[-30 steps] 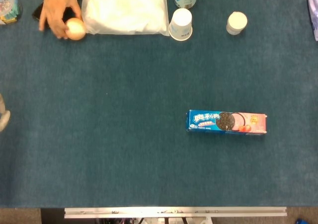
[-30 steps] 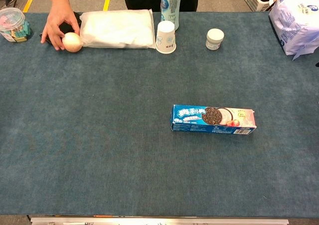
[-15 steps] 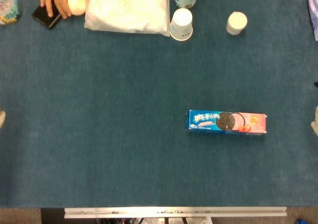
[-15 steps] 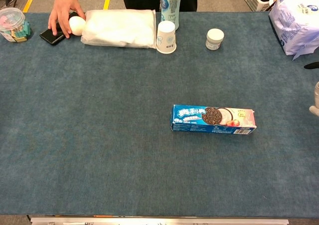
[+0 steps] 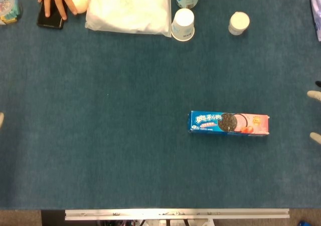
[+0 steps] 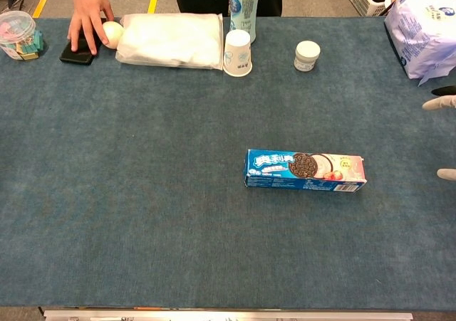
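The cookie box (image 5: pixel 228 123) lies flat on the blue table (image 5: pixel 125 151), a little right of the middle. It is long, blue on one end and pink on the other, with a dark round cookie printed on it.

Far to the left of the cookie box, at the table's edge, only a tiny pale tip of the left hand (image 5: pixel 1 120) shows — too little to tell how its fingers lie.

Up and far left of the cookie box, at the back of the table, sits a clear tub (image 6: pixel 19 35) with colored bits inside. Next to it a person's hand (image 6: pixel 87 23) rests on a black phone (image 6: pixel 76 52), with a small pale ball (image 6: pixel 112 33) touching that hand. A flat white bag (image 6: pixel 169 40) lies just beside the ball.

Straight up from the cookie box's left end stands a white paper cup (image 6: pixel 237 52), with a white bottle (image 6: pixel 246 4) close behind it. A small white jar (image 6: pixel 307 55) stands up from the box's middle.

To the right of the cookie box, at the table's edge, the right hand (image 6: pixel 443 137) peeks in — two pale fingertips (image 6: pixel 440 102) held apart, holding nothing, not touching the box. Above them lies a pale blue pack (image 6: pixel 422 29).
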Controlling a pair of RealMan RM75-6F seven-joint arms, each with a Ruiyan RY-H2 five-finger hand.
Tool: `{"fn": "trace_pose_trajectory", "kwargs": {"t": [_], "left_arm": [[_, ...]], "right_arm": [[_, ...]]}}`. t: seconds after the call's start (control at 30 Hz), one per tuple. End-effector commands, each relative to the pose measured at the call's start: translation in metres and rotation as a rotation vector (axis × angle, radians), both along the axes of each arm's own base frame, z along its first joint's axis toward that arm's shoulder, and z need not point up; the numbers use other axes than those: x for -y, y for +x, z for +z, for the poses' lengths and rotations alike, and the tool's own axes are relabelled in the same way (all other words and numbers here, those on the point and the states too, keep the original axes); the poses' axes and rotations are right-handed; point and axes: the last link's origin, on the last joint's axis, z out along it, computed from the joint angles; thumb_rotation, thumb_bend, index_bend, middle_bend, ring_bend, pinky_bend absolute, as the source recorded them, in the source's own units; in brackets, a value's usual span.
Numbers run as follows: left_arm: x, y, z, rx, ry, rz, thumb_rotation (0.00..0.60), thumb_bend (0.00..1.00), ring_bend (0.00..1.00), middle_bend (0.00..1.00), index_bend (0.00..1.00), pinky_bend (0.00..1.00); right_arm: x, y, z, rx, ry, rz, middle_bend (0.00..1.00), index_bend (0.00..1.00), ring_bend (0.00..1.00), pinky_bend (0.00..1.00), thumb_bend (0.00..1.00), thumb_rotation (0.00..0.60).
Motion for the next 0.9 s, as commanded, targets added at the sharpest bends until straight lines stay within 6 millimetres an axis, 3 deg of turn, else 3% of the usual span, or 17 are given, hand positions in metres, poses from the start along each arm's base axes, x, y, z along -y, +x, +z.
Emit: {"fn": "trace_pose_trajectory", "kwargs": {"t": [0.03,0.17,0.33,0.53,0.73,0.9], "left_arm": [[0.000,0.000,0.000,-0.001,0.000,0.002,0.600,0.28,0.36,0.52,0.66,0.47],[0.001,-0.001,0.001,-0.004,0.002,0.004,0.600,0.28,0.36,0.52,0.66,0.47],[0.003,0.000,0.005,-0.008,0.019,0.005,0.600,0.28,0.36,0.52,0.66,0.47],[0.008,0.001,0.010,-0.019,0.040,0.010,0.600,0.28,0.36,0.52,0.66,0.47],[0.014,0.002,0.016,-0.028,0.064,0.017,0.600,0.28,0.36,0.52,0.66,0.47],[0.018,0.003,0.020,-0.031,0.080,0.018,0.600,0.28,0.36,0.52,0.66,0.47]], "right_arm": [[0.000,0.000,-0.004,0.010,0.013,-0.001,0.11,0.22,0.00,0.10,0.00,0.600],[-0.002,0.002,-0.014,0.028,0.040,0.013,0.11,0.27,0.00,0.08,0.00,0.600],[-0.004,0.003,-0.027,0.052,0.060,0.045,0.11,0.42,0.00,0.00,0.00,0.600],[-0.004,0.003,-0.039,0.065,0.081,0.071,0.11,0.50,0.00,0.00,0.00,0.600],[-0.003,0.002,-0.054,0.060,0.114,0.087,0.11,0.50,0.00,0.00,0.00,0.600],[-0.005,0.002,-0.067,0.054,0.152,0.095,0.10,0.36,0.00,0.00,0.00,0.600]]}}
